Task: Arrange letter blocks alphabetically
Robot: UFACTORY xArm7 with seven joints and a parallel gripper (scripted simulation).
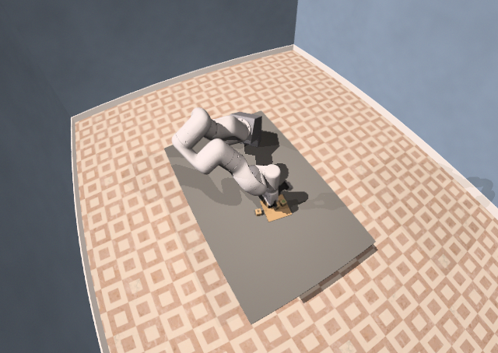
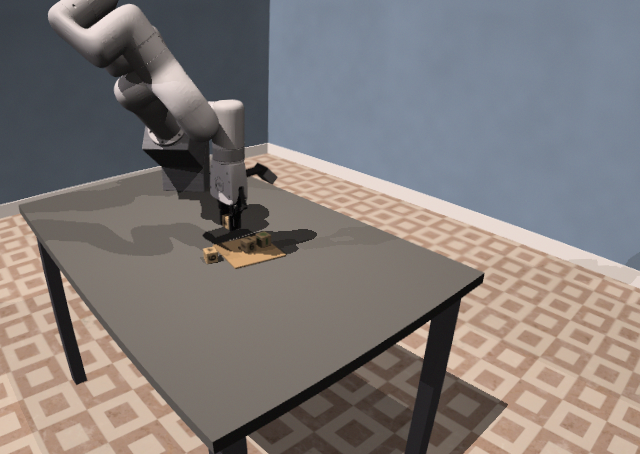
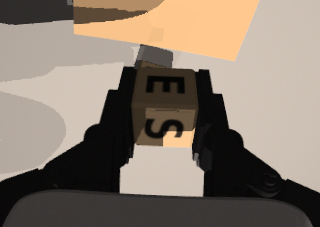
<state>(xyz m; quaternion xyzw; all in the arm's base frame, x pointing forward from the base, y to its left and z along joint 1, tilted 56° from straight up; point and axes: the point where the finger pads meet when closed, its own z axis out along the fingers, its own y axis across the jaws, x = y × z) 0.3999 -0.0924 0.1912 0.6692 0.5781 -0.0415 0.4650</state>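
My gripper [image 1: 271, 206] [image 2: 230, 225] [image 3: 165, 88] is shut on a wooden block [image 2: 226, 222] [image 3: 165, 103], raised above the table beside the mat's base side. In the wrist view its faces show a sideways E and S. The tan mat [image 1: 278, 215] [image 2: 245, 261] [image 3: 215, 34] lies flat. On it stand a dark-marked block [image 2: 248, 244] and a green-marked block [image 1: 282, 201] [image 2: 263, 239], side by side. Another block [image 1: 257, 211] [image 2: 210, 255] stands off the mat, at its left in the top and exterior views. In the wrist view a block [image 3: 156, 55] is partly hidden behind the held one.
The grey table [image 1: 281, 249] [image 2: 310, 304] carries everything. The arm's base stands at its far end. The arm hangs over the mat's base side and hides part of it in the top view. Arm shadows cross the mat and table.
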